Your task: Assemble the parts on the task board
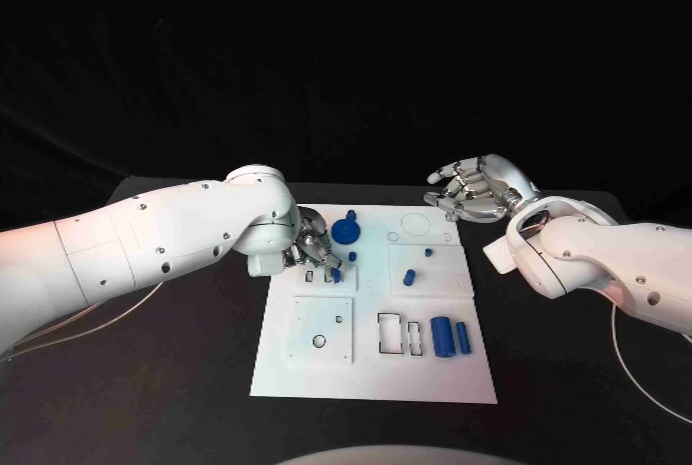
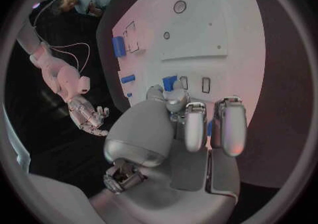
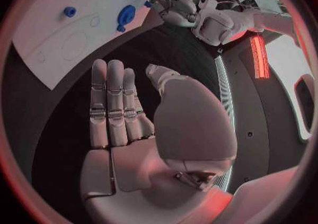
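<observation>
Left hand: my left hand (image 1: 310,247) is down over the far left part of the white board (image 1: 375,380), fingers curled in around a small blue piece (image 2: 170,82). The fingertips sit right at it, but I cannot tell whether I truly hold it or only touch it.
Why there: I judge I am working that piece into one of the little slots beside it.
Right hand: my right hand (image 1: 476,190) hangs off the board's far right corner, fingers loosely curled and together, holding nothing. I judge it is parked clear to leave the left room.
Other parts: a large blue knob (image 1: 346,230) stands just beyond my left hand; two blue cylinders (image 1: 451,338) lie side by side near the board's right edge; a small blue peg (image 1: 410,278) lies mid-board.
Left wrist view: shows my fingertips against the blue piece and the slots, which the head camera shows too.
Right wrist view: shows my bare palm (image 3: 122,123).
</observation>
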